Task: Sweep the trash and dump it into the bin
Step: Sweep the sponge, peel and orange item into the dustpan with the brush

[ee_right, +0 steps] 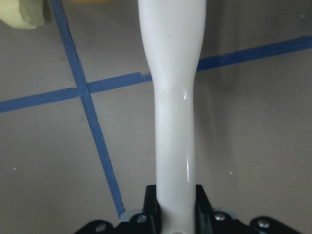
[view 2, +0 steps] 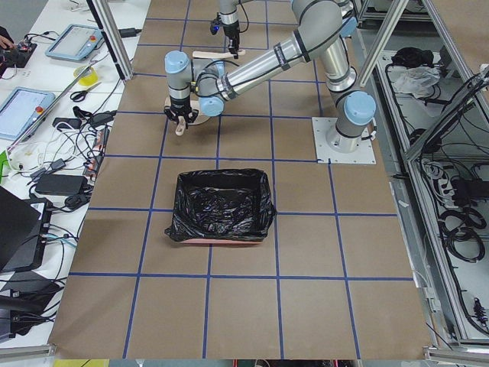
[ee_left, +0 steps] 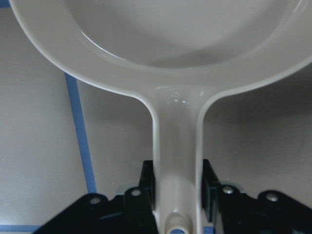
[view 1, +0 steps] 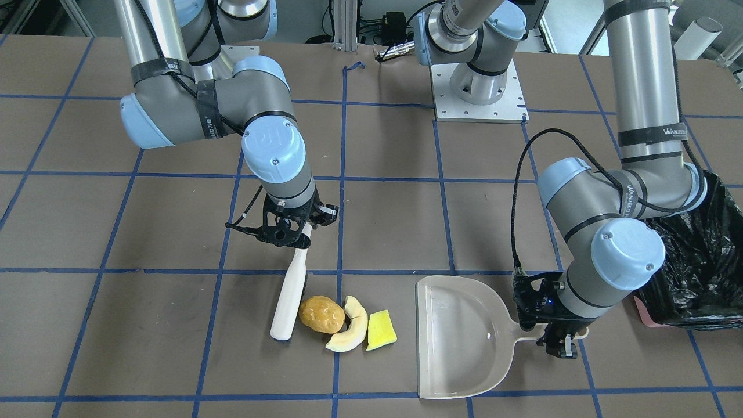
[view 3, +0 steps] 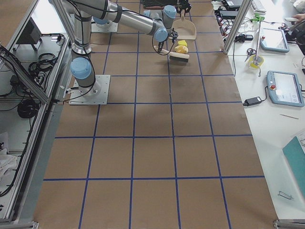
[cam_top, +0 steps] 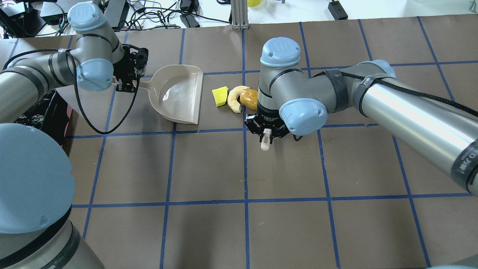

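The trash lies in a row on the table: a golden-brown lump (view 1: 321, 314), a pale cream curved slice (view 1: 351, 334) and a yellow wedge (view 1: 381, 330). My right gripper (view 1: 296, 232) is shut on the handle of a white brush (view 1: 288, 302), whose head rests against the lump on the side away from the dustpan. My left gripper (view 1: 554, 334) is shut on the handle of the beige dustpan (view 1: 458, 337), which lies flat with its open mouth facing the yellow wedge, a short gap away. The bin (view 1: 696, 267), pink-sided with a black bag, stands beyond the left arm.
The bin (view 2: 221, 205) sits alone in the left side view, well apart from the dustpan. The right arm's elbow hangs over the table near the trash (cam_top: 298, 112). Blue tape lines grid the brown table. Cables and tablets lie beyond the far edge.
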Available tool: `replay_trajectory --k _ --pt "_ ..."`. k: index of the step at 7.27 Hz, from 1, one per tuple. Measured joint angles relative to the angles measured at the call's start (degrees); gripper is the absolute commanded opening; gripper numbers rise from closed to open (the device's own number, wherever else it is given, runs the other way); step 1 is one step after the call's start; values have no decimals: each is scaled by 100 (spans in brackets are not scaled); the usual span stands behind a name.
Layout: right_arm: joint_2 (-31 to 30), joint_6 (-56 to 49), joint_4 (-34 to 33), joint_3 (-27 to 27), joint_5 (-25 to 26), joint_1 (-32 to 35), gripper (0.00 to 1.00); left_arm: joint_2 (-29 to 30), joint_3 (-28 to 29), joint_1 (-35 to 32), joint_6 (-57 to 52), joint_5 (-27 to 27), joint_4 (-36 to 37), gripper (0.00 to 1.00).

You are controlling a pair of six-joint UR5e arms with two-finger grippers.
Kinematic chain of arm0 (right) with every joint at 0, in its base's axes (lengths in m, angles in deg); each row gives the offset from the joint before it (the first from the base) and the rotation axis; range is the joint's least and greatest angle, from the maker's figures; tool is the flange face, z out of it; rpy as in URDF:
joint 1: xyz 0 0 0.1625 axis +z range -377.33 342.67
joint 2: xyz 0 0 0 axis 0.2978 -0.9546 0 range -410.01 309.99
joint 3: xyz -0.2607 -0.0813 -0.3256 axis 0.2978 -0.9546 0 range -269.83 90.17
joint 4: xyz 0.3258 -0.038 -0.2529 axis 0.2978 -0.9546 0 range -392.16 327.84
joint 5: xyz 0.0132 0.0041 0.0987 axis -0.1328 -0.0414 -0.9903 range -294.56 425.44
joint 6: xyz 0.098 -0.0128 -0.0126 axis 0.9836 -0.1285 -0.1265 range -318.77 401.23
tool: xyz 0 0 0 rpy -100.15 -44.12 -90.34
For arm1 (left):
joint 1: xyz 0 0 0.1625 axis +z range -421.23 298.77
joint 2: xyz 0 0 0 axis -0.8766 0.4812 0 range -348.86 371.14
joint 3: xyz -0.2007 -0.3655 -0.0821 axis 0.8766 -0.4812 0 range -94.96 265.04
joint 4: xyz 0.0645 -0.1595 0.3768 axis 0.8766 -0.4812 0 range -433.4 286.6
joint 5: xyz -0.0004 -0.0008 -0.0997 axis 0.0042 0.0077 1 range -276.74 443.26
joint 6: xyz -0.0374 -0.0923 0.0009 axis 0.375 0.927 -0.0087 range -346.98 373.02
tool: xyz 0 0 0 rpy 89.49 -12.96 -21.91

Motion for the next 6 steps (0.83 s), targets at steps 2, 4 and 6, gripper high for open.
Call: replay_trajectory --k 2,4,6 --pt "148 373 -172 -130 0 262 0 4 2 0 0 0 0 0" --pt "539 826 -225 -667 6 580 0 -3 3 0 0 0 -1 0" --pt "883 1056 -248 -1157 23 818 0 -11 3 0 0 0 1 0"
